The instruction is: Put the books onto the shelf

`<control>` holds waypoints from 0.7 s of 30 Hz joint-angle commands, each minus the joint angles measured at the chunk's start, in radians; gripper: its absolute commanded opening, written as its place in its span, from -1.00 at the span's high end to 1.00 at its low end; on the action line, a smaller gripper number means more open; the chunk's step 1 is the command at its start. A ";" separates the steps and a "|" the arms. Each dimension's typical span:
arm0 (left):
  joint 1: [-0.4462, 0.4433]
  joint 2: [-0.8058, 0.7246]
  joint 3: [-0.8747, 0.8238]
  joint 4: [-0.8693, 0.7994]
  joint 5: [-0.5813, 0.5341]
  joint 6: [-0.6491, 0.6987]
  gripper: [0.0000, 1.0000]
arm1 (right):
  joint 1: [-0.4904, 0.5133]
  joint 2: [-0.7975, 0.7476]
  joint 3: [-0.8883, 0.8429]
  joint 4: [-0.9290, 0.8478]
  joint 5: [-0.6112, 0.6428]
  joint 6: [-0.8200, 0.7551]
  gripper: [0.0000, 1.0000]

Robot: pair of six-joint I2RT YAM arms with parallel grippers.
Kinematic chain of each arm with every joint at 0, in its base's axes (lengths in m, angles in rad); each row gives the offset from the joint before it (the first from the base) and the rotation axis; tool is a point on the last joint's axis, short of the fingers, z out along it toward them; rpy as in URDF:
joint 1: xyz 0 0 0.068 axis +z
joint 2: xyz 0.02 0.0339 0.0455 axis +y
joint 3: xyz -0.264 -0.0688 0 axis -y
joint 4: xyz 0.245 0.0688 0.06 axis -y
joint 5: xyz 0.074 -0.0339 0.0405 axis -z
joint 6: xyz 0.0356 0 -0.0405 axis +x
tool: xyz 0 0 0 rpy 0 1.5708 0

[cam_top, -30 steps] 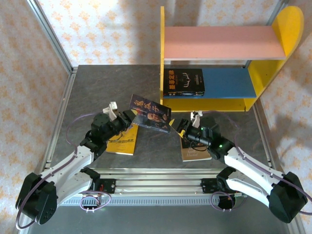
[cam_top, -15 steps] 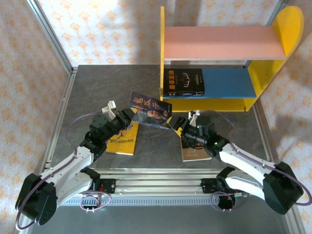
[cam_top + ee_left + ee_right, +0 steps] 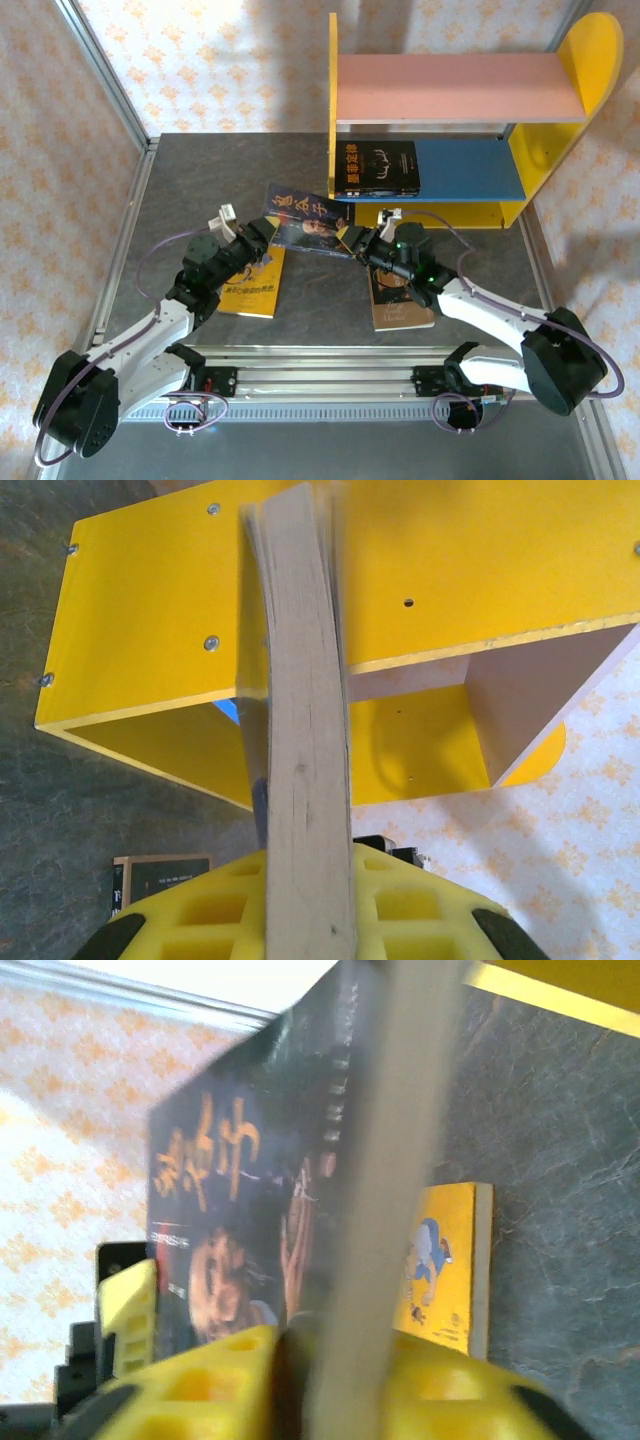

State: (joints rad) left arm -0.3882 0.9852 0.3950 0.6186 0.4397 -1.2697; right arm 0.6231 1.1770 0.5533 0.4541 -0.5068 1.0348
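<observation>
- My left claw (image 3: 268,235) is clenched on the dark book (image 3: 305,222), gripping its end farther from the shelf (image 3: 450,88).
- In the left wrist view the book's page edge runs straight up between my yellow pads (image 3: 200,910), toward the shelf's yellow side panel.
- My right claw (image 3: 352,243) is still closing on the same book at the corner nearer the shelf. In the right wrist view the cover and page edge pass down between the pads (image 3: 180,1380), though the picture is blurred there.
- So the dark book hangs tilted between my two claws, just in front of the shelf's left end, with its cover facing up and its far corner close to the shelf's bottom edge.
- A black book (image 3: 377,168) is already in the shelf's lower compartment, at the left end of the blue board beside the left side panel, with its cover showing.
- The pink upper board carries no book.
- A yellow book (image 3: 250,290) lies flat on the table (image 3: 300,170), well in front of the shelf and left of it, partly under my left arm.
- A tan-covered book (image 3: 400,305) lies flat in front of the shelf's middle, partly under my right arm.
</observation>
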 commanded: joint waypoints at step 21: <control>0.003 0.045 0.137 -0.117 0.177 0.075 0.18 | -0.135 -0.192 0.091 -0.303 -0.217 -0.268 1.00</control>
State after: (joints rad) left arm -0.3882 1.0348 0.4793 0.4923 0.5743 -1.2285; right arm 0.4957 1.0210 0.5972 0.1982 -0.6453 0.8417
